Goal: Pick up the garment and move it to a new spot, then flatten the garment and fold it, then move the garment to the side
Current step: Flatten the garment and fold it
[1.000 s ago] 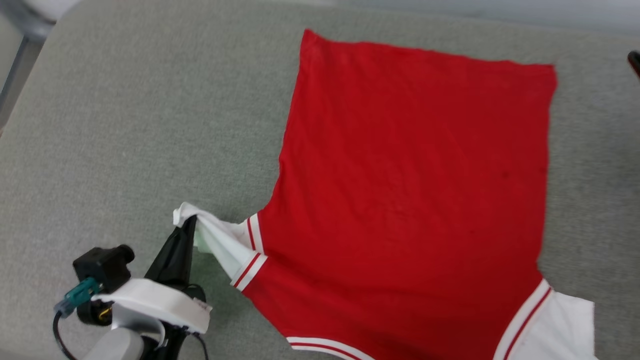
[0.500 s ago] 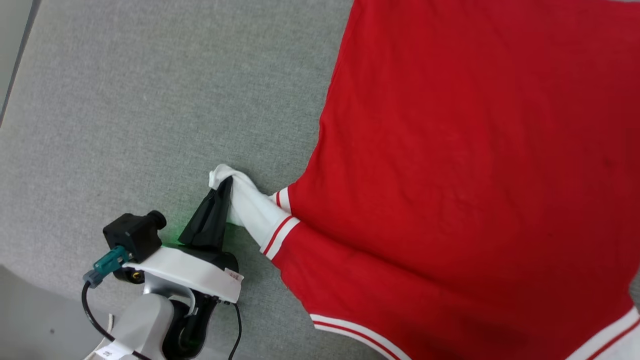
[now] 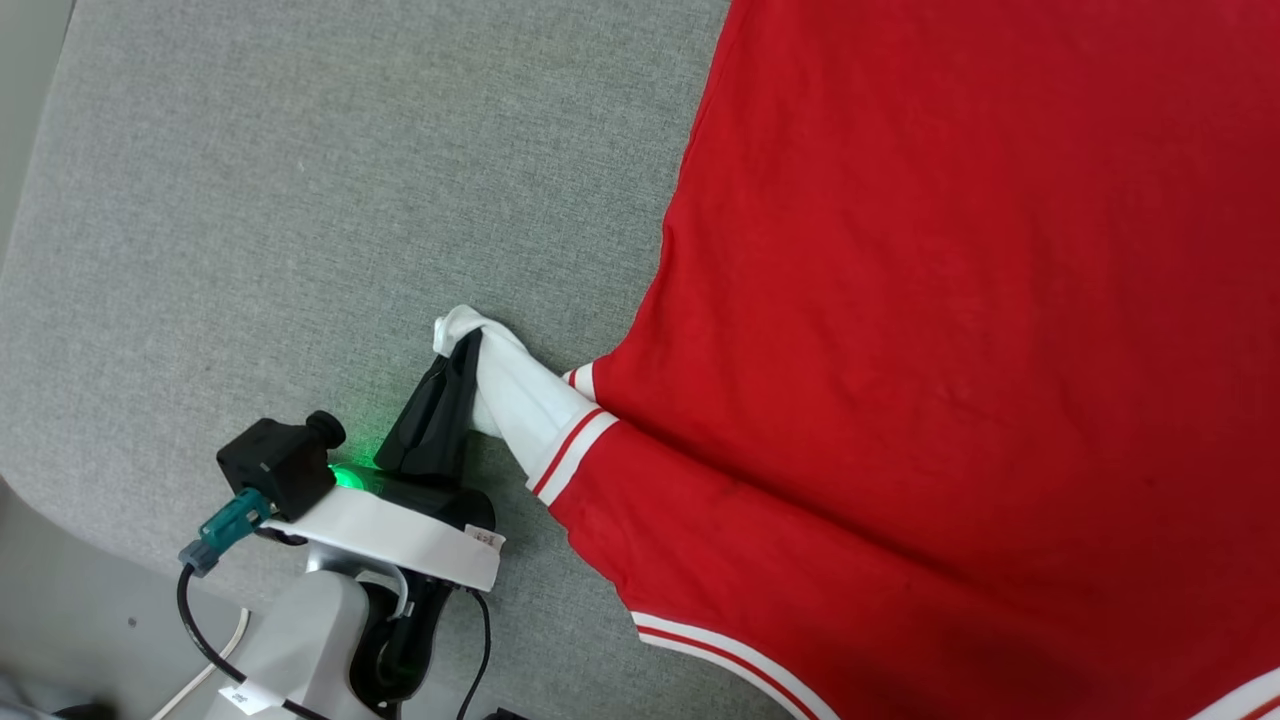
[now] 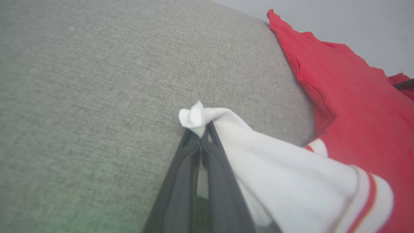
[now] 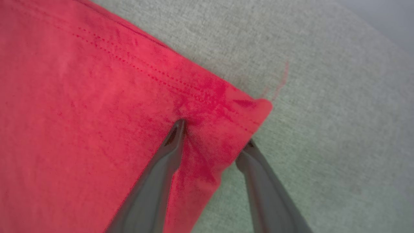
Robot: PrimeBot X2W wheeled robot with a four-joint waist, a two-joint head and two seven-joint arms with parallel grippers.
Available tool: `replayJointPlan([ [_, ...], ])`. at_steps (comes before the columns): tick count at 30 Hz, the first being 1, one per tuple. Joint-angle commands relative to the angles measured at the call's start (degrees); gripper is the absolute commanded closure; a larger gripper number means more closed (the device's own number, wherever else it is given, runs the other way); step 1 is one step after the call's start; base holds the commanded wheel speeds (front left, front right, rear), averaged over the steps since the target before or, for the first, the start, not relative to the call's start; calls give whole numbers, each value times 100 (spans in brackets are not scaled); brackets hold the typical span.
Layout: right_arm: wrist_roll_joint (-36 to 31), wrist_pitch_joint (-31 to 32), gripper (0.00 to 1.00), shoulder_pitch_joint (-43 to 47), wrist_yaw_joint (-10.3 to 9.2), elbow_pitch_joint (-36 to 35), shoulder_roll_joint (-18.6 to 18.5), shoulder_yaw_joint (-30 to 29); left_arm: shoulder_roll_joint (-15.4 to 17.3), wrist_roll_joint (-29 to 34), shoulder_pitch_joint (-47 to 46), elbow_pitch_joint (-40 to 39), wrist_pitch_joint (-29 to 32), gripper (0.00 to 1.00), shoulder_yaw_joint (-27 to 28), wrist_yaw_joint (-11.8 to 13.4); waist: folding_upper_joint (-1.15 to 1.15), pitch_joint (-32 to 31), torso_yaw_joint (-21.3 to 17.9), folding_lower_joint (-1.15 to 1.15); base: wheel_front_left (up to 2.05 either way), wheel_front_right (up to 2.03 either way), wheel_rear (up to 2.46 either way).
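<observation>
Between the spread fingers of the right gripper (image 5: 215, 132) lies a hem corner (image 5: 255, 110) of the garment (image 5: 81, 97); the left gripper (image 4: 202, 134) clamps its white sleeve (image 4: 284, 174).

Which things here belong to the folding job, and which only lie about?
Job: red jersey with white striped-trim sleeves; left end effector, shut on its sleeve; right end effector, open at the hem corner.
Lying about: grey fabric surface; loose red thread.
</observation>
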Motion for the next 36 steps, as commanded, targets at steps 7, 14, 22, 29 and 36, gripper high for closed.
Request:
replayJointPlan([
  [7, 145, -550, 100, 79, -5, 160, 82, 101, -1, 136, 78, 157, 21, 100, 173, -48, 0, -306, -204, 1, 0, 0, 0],
  [14, 839, -1427, 100, 557, -4, -322, -234, 357, 126, 230, 449, 143, 9, 100, 331, 68, 0, -1101, -587, 1, 0, 0, 0],
  [22, 1463, -1711, 100, 1952, -4, -1093, -796, 417, 306, 128, 1011, -91, 82, 100, 504, 312, 0, -1740, -1011, 1, 0, 0, 0],
  [29, 1769, -1817, 100, 3593, -4, -1690, -1018, 24, 447, 70, 1482, -374, 180, 100, 628, 519, 0, -2172, -1246, 1, 0, 0, 0],
  [36, 1878, -1659, 100, 5454, -4, -2049, -860, -563, 547, 30, 1744, -604, 285, 100, 677, 654, 0, -2394, -1379, 1, 0, 0, 0],
])
